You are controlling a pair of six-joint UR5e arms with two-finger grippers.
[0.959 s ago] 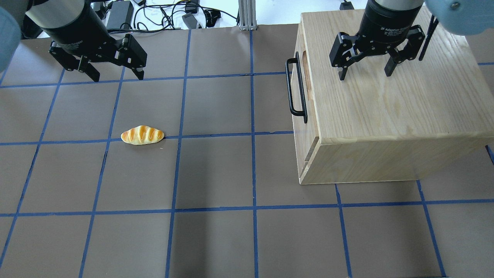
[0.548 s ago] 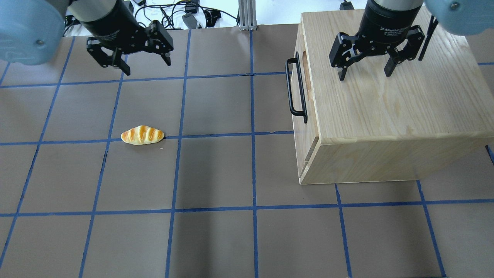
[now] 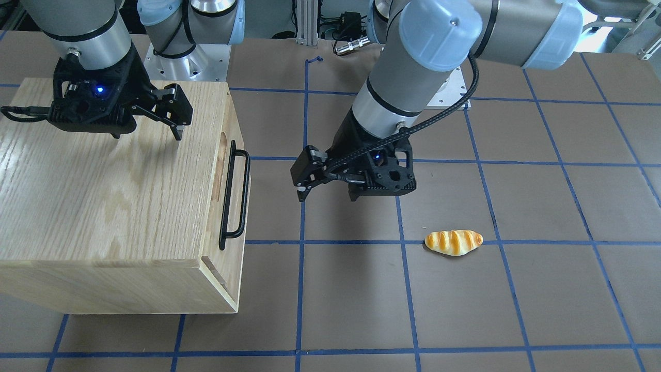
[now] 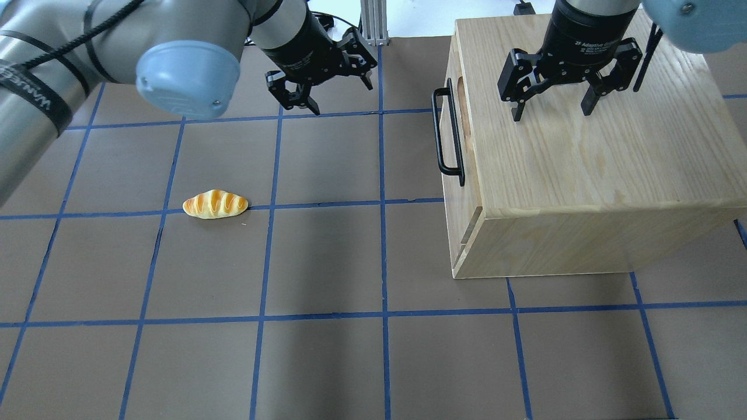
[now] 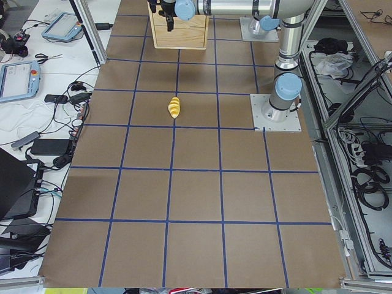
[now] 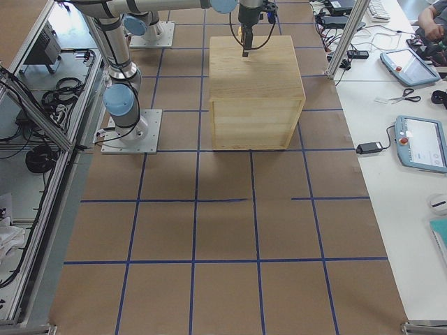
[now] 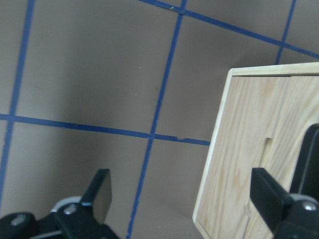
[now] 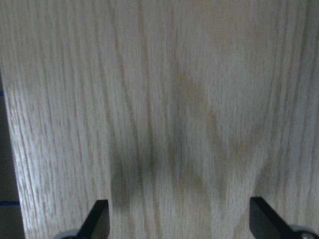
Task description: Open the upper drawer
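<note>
Upper drawer (image 4: 464, 146) sits flush in the cabinet (image 4: 583, 163) at table's right, its handle (image 4: 446, 131) untouched. Left gripper (image 4: 342, 98), jaws wide, hangs near the handle but apart from it. Right gripper (image 4: 551, 114), jaws wide, hovers over the cabinet top. You've yet to grasp and pull.

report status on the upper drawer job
Left gripper open, in the air short of the handle. Right gripper open above the cabinet top. Upper drawer shut, untouched. Bread roll lies well clear.
</note>
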